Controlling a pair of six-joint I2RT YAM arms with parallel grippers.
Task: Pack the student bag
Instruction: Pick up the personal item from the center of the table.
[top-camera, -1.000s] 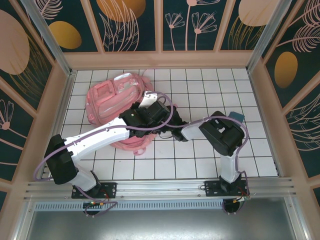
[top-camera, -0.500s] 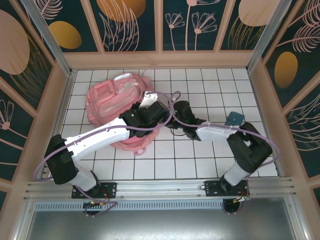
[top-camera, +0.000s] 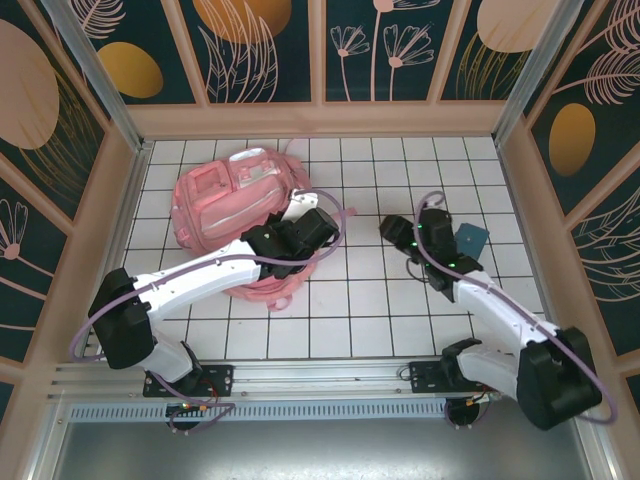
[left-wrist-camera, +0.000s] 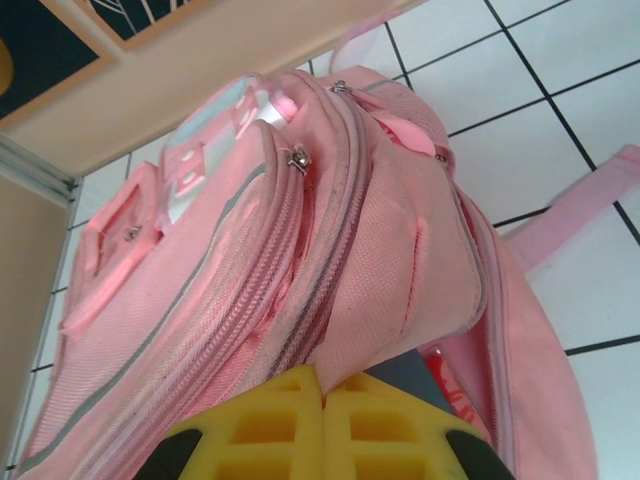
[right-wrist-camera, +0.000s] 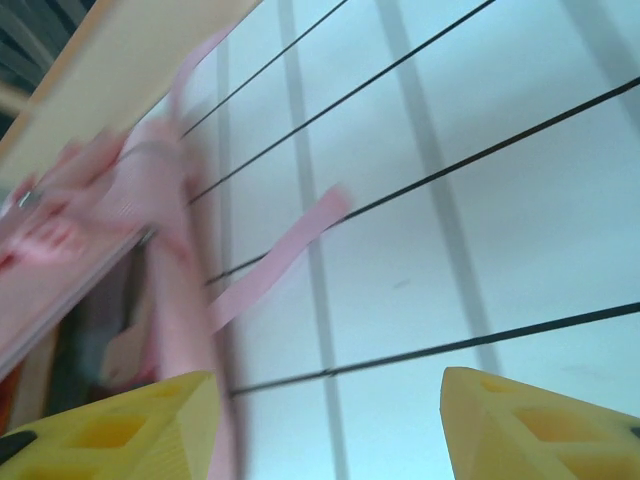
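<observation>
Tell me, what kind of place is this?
Probably a robot practice booth: a left arm and a right arm bolted to a metal rail, a white gridded table, and flower-painted wall panels boxing it in. A pink backpack lies on the table.

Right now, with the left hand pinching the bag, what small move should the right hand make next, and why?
Probably swing the right hand toward the dark blue book beside it. Its jaws stand open and empty, and the left hand is shut on the flap of the student bag, so the bag seems ready.
</observation>
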